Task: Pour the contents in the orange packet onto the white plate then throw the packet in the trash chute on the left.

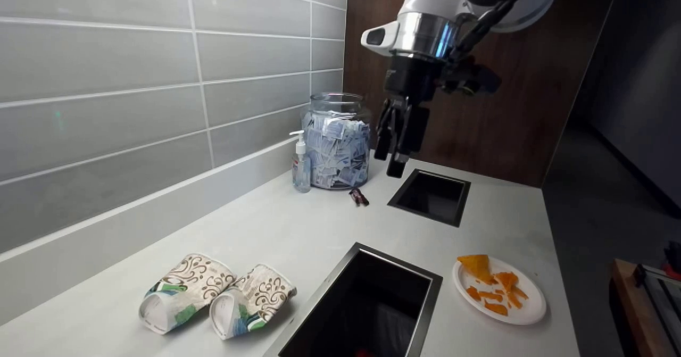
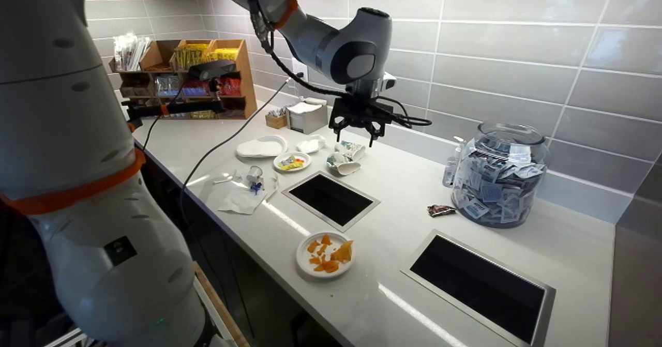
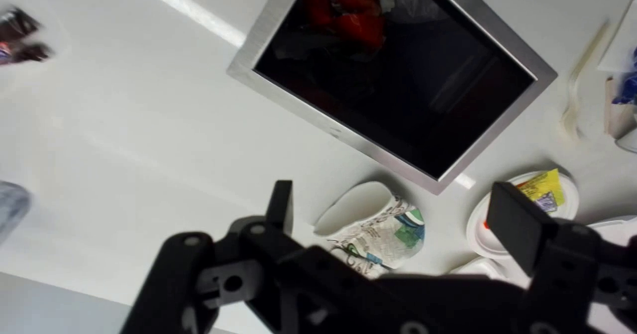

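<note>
The white plate (image 1: 524, 315) lies near the counter edge, and also shows in an exterior view (image 2: 304, 265). The contents, orange chip pieces (image 1: 495, 309), lie scattered on it, and also show in an exterior view (image 2: 331, 266). An orange-red packet (image 3: 348, 5) with white letters lies inside the dark trash chute (image 3: 323, 121), beside other litter. The chute shows in both exterior views (image 1: 315, 301) (image 2: 313, 210). My gripper (image 3: 393, 194) is open and empty, high above the counter behind the paper cups. It shows in both exterior views (image 1: 388, 163) (image 2: 355, 141).
Two crumpled paper cups (image 1: 191, 288) lie beside the chute. A second chute (image 2: 545, 305), a glass jar (image 1: 340, 149) of sachets, a pump bottle (image 1: 301, 171) and a dark wrapper (image 1: 358, 197) are farther along. A small plate (image 2: 281, 166) holds a yellow packet.
</note>
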Available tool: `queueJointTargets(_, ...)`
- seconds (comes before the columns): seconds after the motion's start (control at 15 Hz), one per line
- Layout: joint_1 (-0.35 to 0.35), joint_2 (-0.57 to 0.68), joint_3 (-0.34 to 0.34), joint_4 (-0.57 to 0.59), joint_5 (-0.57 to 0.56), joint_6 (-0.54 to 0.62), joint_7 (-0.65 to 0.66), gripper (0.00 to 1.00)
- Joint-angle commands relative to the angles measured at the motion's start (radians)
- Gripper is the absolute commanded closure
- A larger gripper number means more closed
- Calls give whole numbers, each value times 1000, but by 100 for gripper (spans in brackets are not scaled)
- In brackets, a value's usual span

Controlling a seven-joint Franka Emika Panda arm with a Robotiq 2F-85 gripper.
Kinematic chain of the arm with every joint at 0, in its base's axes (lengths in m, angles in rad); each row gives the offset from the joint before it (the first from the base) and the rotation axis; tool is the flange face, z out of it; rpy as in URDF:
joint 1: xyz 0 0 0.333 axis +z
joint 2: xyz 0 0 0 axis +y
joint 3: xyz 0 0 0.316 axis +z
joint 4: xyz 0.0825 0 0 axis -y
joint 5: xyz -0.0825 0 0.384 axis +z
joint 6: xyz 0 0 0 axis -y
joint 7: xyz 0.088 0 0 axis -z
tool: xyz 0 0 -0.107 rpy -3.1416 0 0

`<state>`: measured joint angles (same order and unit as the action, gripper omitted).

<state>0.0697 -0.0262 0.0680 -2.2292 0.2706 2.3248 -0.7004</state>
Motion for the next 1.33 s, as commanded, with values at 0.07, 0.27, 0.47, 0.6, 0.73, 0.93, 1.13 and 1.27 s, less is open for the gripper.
queueJointTargets(0.07, -18, -159, -26, -66, -139, -134, 160, 0)
queueJointTargets(0.27, -16, -232, -59, -67, -123, -276, 152, 0)
queueJointTargets(0.47, -14, -288, -89, -62, -109, -399, 144, 0)
queueJointTargets(0.6, -15, -320, -102, -63, -114, -454, 157, 0)
queueJointTargets(0.73, -18, -348, -108, -67, -125, -480, 189, 0)
queueJointTargets(0.93, -17, -378, -109, -76, -139, -497, 227, 0)
queueJointTargets(1.13, -18, -403, -107, -91, -153, -494, 257, 0)
queueJointTargets(1.27, -17, -414, -109, -99, -160, -491, 267, 0)
